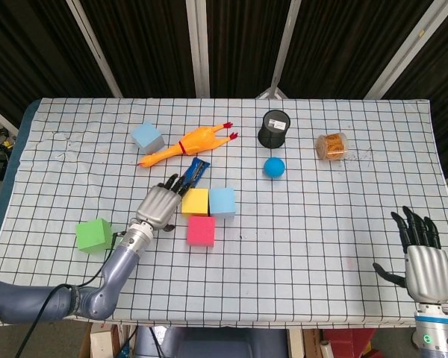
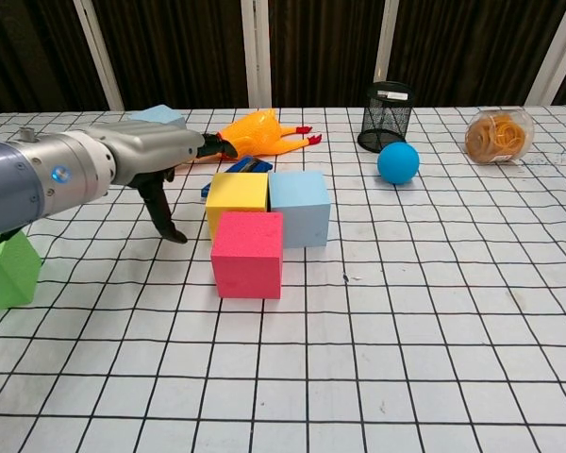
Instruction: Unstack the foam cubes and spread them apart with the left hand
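A yellow foam cube [image 1: 195,201] [image 2: 237,200], a light-blue one [image 1: 222,202] [image 2: 299,208] and a pink one [image 1: 201,230] [image 2: 248,254] sit bunched together on the checked cloth, none stacked. A green cube [image 1: 94,234] [image 2: 4,271] lies alone at the left. My left hand [image 1: 160,204] [image 2: 146,156] hovers just left of the yellow cube, open, fingers stretched toward it, holding nothing. My right hand [image 1: 421,256] hovers open at the front right corner, far from the cubes.
A grey-blue cube [image 1: 147,137] and a rubber chicken [image 1: 185,144] [image 2: 255,132] lie behind the cluster, with a blue wrapper [image 1: 193,171] touching the yellow cube's far side. A black mesh cup [image 1: 274,129], blue ball [image 1: 275,167] and jar of rubber bands [image 1: 331,146] stand at the back right.
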Motion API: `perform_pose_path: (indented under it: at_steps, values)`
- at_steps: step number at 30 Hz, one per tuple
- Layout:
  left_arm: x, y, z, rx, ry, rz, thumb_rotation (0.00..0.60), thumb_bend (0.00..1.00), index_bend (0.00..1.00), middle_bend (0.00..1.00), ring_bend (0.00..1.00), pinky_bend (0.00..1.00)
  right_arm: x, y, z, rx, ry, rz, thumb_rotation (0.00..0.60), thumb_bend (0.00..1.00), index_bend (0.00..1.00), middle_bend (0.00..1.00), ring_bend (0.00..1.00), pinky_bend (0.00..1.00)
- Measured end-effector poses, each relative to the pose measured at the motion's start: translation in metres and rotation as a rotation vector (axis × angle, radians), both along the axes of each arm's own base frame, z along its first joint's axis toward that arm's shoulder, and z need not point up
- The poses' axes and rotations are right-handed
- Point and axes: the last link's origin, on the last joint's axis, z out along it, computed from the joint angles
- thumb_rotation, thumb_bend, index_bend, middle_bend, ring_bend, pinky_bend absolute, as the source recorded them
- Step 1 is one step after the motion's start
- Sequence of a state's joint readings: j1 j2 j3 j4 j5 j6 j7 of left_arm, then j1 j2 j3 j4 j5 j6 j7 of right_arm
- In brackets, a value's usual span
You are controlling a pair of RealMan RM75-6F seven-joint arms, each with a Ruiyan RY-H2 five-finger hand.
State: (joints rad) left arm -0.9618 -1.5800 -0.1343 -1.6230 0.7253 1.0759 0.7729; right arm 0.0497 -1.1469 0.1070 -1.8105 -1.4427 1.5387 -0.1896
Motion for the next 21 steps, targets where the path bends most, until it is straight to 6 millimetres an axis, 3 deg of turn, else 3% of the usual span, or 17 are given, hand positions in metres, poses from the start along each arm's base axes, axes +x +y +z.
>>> perform_pose_path:
  at_steps: [8, 17, 21]
  values:
    - [0.012, 0.001, -0.021, 0.024, 0.03, -0.036, 0.6, 0.01, 0.09, 0.04, 0.07, 0.27, -0.002, 0.0, 0.002, -0.001, -0.004, -0.002, 0.6, 0.04, 0.11, 0.0, 0.06, 0.0]
    - [0.022, 0.0, -0.029, 0.067, 0.061, -0.093, 0.6, 0.22, 0.21, 0.33, 0.42, 0.51, -0.003, 0.001, 0.004, -0.004, -0.01, -0.002, 0.6, 0.04, 0.11, 0.0, 0.06, 0.0]
    - [0.021, 0.0, -0.027, 0.096, 0.087, -0.106, 0.6, 0.32, 0.24, 0.39, 0.5, 0.6, -0.003, 0.001, 0.005, -0.003, -0.016, 0.0, 0.6, 0.04, 0.11, 0.0, 0.06, 0.0]
